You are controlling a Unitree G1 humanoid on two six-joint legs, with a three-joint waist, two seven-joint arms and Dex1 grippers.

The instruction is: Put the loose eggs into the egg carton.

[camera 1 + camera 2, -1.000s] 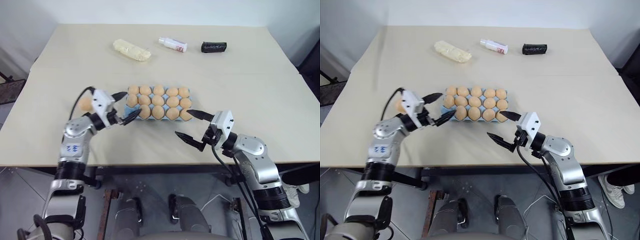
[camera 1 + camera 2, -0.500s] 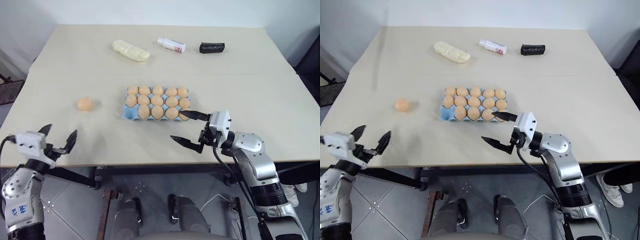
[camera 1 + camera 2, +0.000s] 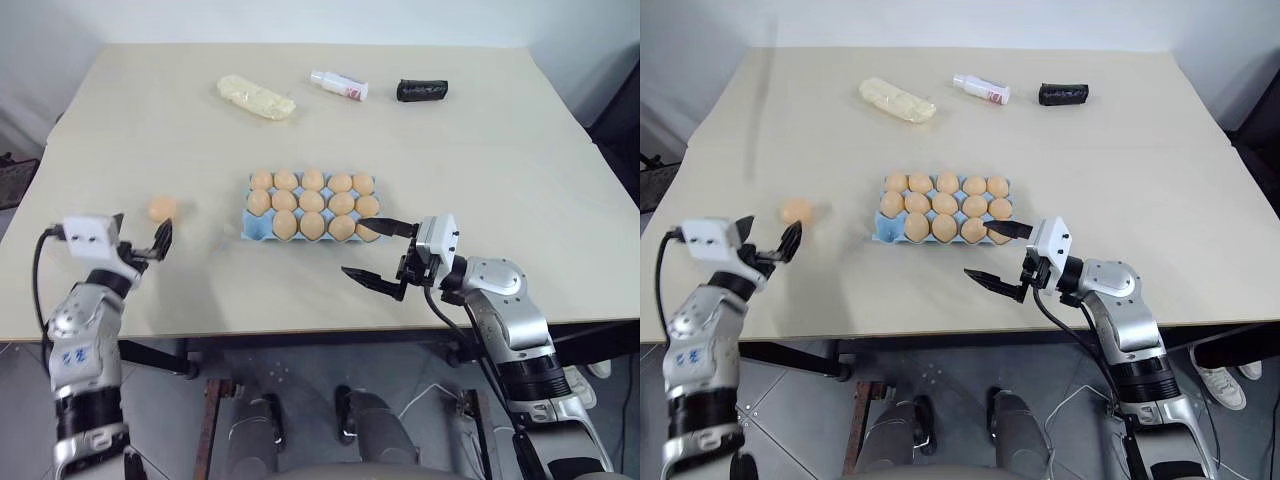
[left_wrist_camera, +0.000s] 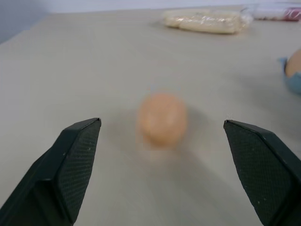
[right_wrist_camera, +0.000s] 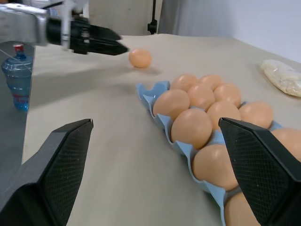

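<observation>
Lying just ahead of left pincer [image 3: 140, 243]: loose egg [image 3: 163, 208] | fingers apart, empty | carton [image 3: 259, 226] well apart

Lab: bare test table [image 3: 480, 150], white walls

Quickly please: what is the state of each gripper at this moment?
Left gripper: open, holding nothing, fingers just short of the loose egg.
Right gripper: open, holding nothing, beside the egg carton.

Beige table [image 3: 480, 170] carries: egg carton [image 3: 258, 226], loose egg [image 3: 162, 208], yellow bag [image 3: 257, 97], bottle [image 3: 338, 85], black roll [image 3: 424, 90].
</observation>
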